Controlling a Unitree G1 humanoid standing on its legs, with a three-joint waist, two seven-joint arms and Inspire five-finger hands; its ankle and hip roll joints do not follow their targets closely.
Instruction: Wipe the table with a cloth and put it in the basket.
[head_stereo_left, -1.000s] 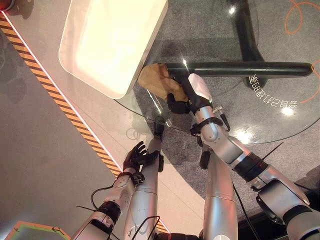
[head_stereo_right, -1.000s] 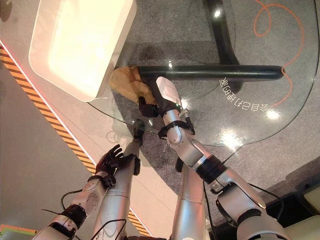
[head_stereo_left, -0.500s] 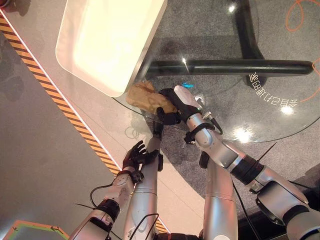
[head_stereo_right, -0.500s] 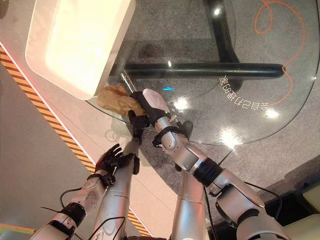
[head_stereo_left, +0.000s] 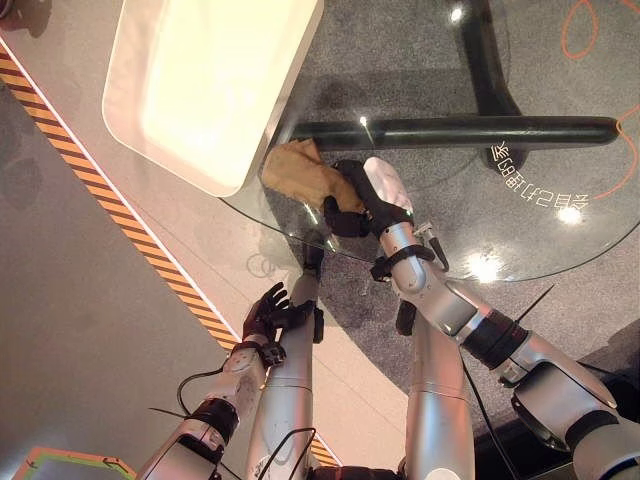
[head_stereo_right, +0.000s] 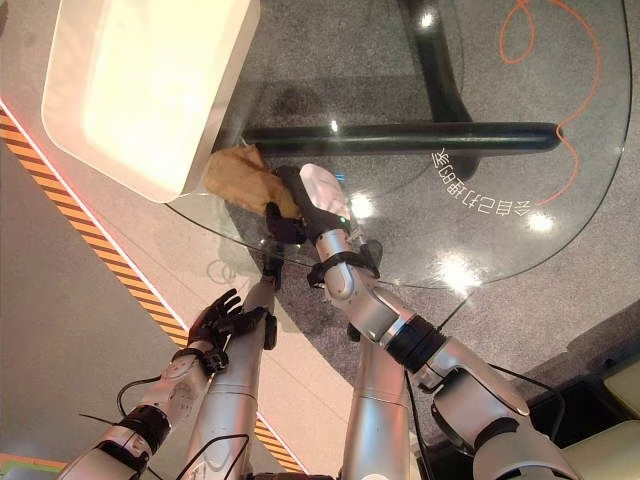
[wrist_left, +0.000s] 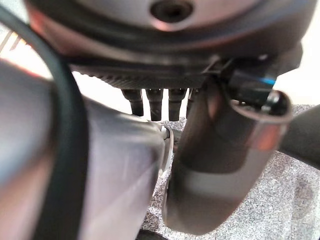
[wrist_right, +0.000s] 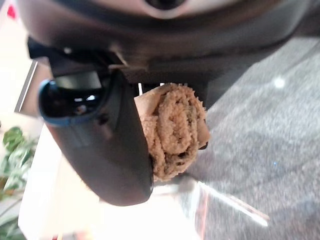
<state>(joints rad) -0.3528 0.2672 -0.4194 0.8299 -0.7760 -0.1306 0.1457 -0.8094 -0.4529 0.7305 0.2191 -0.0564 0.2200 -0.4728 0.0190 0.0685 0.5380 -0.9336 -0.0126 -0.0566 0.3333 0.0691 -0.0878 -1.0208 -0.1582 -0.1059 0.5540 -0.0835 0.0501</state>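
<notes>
We saw the right hand (head_stereo_left: 362, 198) clamped on the tan cloth (head_stereo_left: 298, 170), pressing it onto the glass table (head_stereo_left: 520, 230) near its edge beside the cream basket (head_stereo_left: 190, 150); the left hand (head_stereo_left: 272, 312) hung low, fingers spread

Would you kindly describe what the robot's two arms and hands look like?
Both arms are silver-grey tubes with dark bands at the joints. The left hand is all dark, with slim black fingers. The right hand is dark too, with a glossy white rounded cover on its back. Thin black wires run beside each forearm.
</notes>
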